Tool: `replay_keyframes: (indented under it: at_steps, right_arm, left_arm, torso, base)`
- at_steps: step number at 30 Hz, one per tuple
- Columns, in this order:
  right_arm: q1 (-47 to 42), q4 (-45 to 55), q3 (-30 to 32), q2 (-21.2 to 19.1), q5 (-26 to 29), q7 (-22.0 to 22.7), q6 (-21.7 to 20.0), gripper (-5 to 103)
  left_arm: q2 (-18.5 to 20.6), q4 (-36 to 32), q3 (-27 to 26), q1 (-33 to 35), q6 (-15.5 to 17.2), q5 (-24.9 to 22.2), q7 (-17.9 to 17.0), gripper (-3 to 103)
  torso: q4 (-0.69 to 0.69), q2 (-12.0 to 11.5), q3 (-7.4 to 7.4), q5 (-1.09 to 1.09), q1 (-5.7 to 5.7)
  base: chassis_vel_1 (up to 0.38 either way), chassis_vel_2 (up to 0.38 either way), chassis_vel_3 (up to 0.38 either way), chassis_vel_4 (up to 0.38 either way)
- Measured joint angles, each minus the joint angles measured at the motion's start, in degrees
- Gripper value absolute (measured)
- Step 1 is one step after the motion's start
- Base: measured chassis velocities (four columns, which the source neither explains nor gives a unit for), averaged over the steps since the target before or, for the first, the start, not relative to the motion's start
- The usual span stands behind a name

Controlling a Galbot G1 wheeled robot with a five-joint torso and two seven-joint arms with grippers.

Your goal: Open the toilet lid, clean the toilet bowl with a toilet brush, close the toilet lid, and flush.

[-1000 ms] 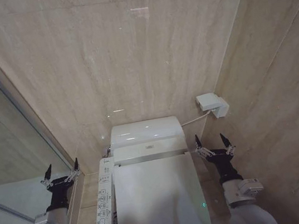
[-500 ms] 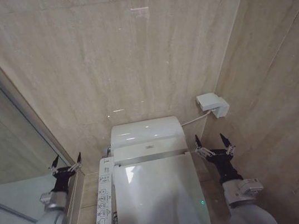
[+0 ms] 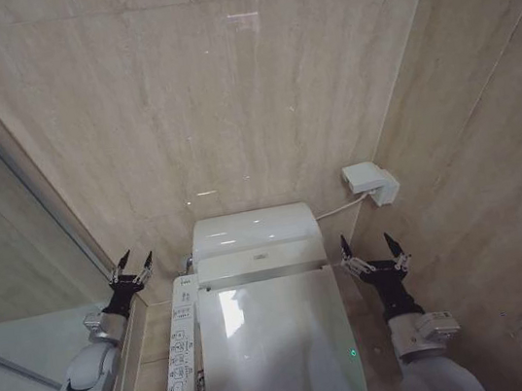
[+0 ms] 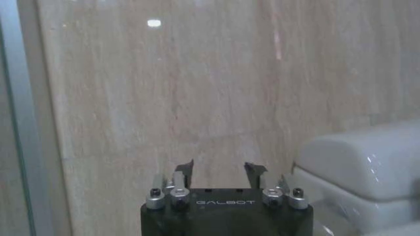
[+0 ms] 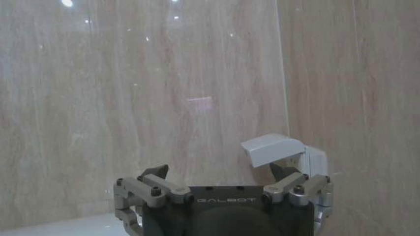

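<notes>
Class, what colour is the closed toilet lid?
Glossy white; the toilet lid shows best in the head view.

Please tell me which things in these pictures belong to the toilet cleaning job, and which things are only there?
Belong to the job:
toilet lid, closed
left gripper, open, beside the control panel
right gripper, open, right of the toilet

Only there:
control panel
toilet tank
wall outlet box with its cable
glass partition

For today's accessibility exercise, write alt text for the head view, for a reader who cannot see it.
A white toilet with its toilet lid closed stands against a beige tiled wall, a button panel along its side. The left hand and the right hand, both open and empty, are raised on either side of it.
</notes>
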Motion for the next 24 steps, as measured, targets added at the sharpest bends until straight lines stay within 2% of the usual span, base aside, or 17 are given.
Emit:
replay_keyframes:
  at_steps: [2, 3, 9, 10, 16, 17, 24]
  right_arm:
    - [0.0, 0.0, 0.0, 0.0, 0.0, 0.0, 0.0, 100]
    - [0.0, 0.0, 0.0, 0.0, 0.0, 0.0, 0.0, 100]
    - [0.0, 0.0, 0.0, 0.0, 0.0, 0.0, 0.0, 100]
    - [0.0, 0.0, 0.0, 0.0, 0.0, 0.0, 0.0, 100]
    - [0.0, 0.0, 0.0, 0.0, 0.0, 0.0, 0.0, 100]
    - [0.0, 0.0, 0.0, 0.0, 0.0, 0.0, 0.0, 100]
    - [0.0, 0.0, 0.0, 0.0, 0.0, 0.0, 0.0, 100]
  left_arm:
    - [0.1, 0.6, 0.0, 0.0, -0.6, 0.4, 0.8, 75]
    - [0.1, 1.0, 0.1, 0.0, -1.0, 0.9, 1.5, 48]
    - [0.3, 3.6, 1.0, -1.0, -3.4, 2.9, 7.1, 48]
    - [0.3, 4.4, 1.3, -1.3, -4.2, 3.3, 8.8, 21]
    - [0.1, 5.9, 1.7, -2.1, -5.3, 4.3, 11.3, 21]
    - [0.0, 6.3, 1.9, -2.1, -5.5, 4.4, 11.5, 1]
    - [-0.7, 7.5, 2.5, -2.3, -6.7, 5.4, 12.7, 1]
  torso:
    - [0.0, 0.0, 0.0, 0.0, 0.0]
    - [0.0, 0.0, 0.0, 0.0, 0.0]
    - [-0.01, 0.0, 0.0, 0.0, 0.0]
    - [-0.01, 0.0, 0.0, 0.0, 0.0]
    - [-0.01, 0.0, 0.0, 0.0, 0.0]
    - [-0.01, 0.0, 0.0, 0.0, 0.0]
    - [0.0, 0.0, 0.0, 0.0, 0.0]
  base:
    - [0.0, 0.0, 0.0, 0.0]
    - [0.0, 0.0, 0.0, 0.0]
    - [0.0, 0.0, 0.0, 0.0]
    - [0.0, 0.0, 0.0, 0.0]
    - [0.0, 0.0, 0.0, 0.0]
    - [0.0, 0.0, 0.0, 0.0]
    - [0.0, 0.0, 0.0, 0.0]
